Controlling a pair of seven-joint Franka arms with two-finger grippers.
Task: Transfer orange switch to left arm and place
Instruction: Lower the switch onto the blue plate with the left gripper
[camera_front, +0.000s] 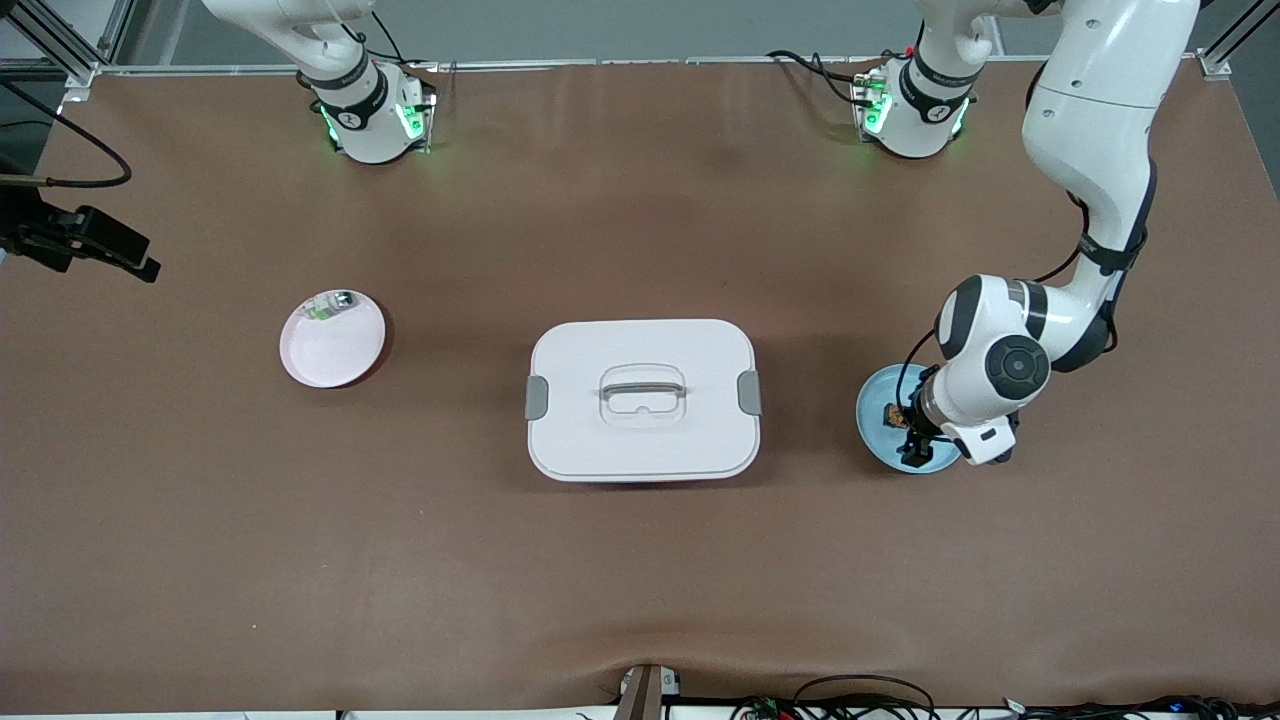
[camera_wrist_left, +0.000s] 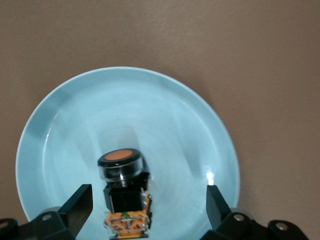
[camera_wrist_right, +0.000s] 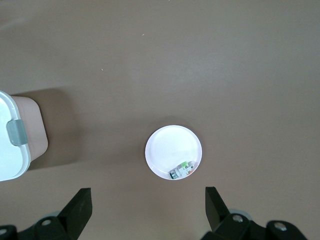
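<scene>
The orange switch (camera_front: 893, 412) lies on its side on a blue plate (camera_front: 880, 440) toward the left arm's end of the table. My left gripper (camera_front: 915, 442) is low over that plate and open. In the left wrist view the switch (camera_wrist_left: 125, 192) lies between the two fingers (camera_wrist_left: 80, 206), nearer to one of them and touching neither, on the blue plate (camera_wrist_left: 150, 110). My right gripper (camera_wrist_right: 148, 212) is open and empty, high above the table; it is at the left edge of the front view. The white box (camera_front: 642, 400) stands mid-table between the two plates.
A pink plate (camera_front: 333, 345) toward the right arm's end holds a small green-and-clear component (camera_front: 330, 305). The right wrist view shows this plate (camera_wrist_right: 172, 147), the component (camera_wrist_right: 182, 170) and a corner of the box (camera_wrist_right: 11, 145). The black shape at the front view's left edge is my right gripper.
</scene>
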